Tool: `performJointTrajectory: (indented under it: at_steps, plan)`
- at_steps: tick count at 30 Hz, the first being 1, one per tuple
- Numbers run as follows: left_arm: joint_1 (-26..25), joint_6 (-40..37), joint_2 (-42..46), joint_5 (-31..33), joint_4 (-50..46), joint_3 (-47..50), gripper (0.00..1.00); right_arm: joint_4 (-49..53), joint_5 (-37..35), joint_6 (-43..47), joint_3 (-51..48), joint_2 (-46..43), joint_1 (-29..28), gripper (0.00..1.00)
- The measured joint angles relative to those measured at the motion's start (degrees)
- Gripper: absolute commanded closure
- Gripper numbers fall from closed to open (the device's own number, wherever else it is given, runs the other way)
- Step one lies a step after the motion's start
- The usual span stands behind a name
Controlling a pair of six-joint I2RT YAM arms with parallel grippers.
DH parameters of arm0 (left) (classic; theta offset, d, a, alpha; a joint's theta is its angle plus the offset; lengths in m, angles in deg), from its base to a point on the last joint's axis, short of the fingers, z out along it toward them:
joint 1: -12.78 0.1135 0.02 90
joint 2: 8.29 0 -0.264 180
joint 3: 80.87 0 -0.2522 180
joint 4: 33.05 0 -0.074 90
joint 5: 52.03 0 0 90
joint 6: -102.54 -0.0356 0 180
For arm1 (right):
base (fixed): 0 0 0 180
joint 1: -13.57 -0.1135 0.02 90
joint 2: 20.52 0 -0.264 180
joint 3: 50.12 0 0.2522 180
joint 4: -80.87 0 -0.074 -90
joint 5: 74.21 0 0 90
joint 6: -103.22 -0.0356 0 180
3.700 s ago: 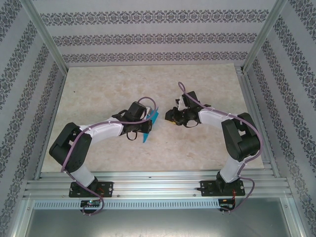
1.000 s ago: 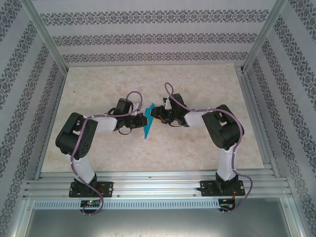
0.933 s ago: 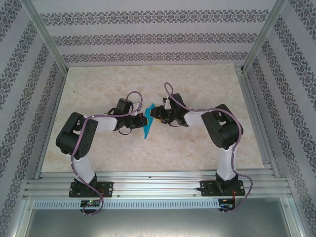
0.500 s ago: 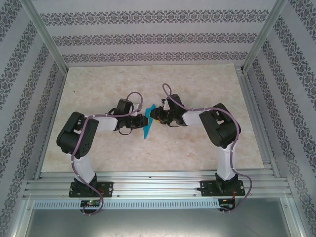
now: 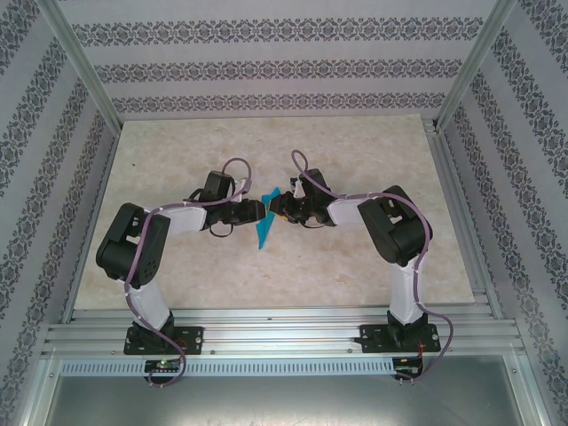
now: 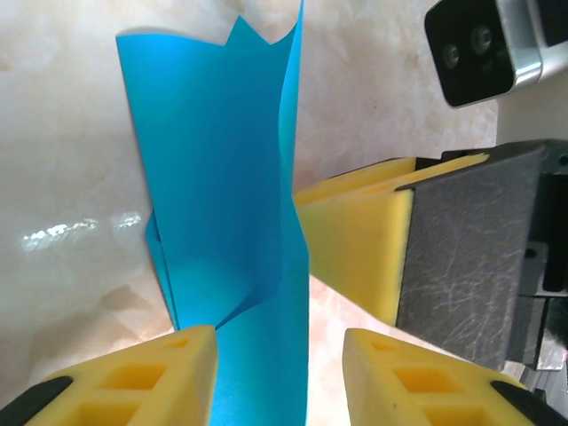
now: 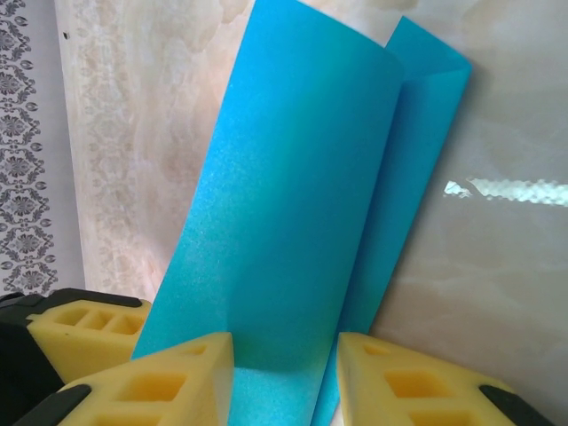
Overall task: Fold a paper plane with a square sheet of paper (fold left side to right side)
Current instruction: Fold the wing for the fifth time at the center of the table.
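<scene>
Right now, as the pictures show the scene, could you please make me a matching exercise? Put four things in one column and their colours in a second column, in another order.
Things
1. paper
2. pads
3. table
4. cables

Colours
A. yellow
B. beige, marbled
C. purple
D. blue

Pairs: 1-D, 2-A, 3-B, 4-C
</scene>
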Motion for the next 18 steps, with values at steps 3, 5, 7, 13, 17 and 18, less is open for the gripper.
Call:
performJointTrajectory:
  at_steps: [3, 5, 7, 13, 17, 18]
  plan:
    - [0.0, 0.0, 0.0, -0.7, -0.1, -1.0, 0.6, 0.1, 0.0, 0.0, 0.0, 0.0, 0.0, 0.64]
    - [0.0, 0.0, -0.2, -1.2, -0.1, -1.7, 0.64, 0.1, 0.0, 0.0, 0.0, 0.0, 0.0, 0.64]
    - [0.0, -0.1, -0.7, -1.6, -0.1, -2.5, 0.7, 0.1, 0.0, 0.0, 0.0, 0.0, 0.0, 0.64]
    - [0.1, -0.3, -2.1, -3.5, -1.3, -4.6, 0.79, 0.2, -0.4, -0.3, 0.0, 0.0, 0.0, 0.65]
    - [0.3, -0.7, -3.0, -4.4, -3.4, -6.4, 0.81, 0.2, -0.7, -1.1, 0.0, 0.0, 0.0, 0.65]
    - [0.3, -0.9, -3.1, -4.5, -4.0, -6.8, 0.8, 0.2, -0.7, -1.3, 0.0, 0.0, 0.0, 0.64]
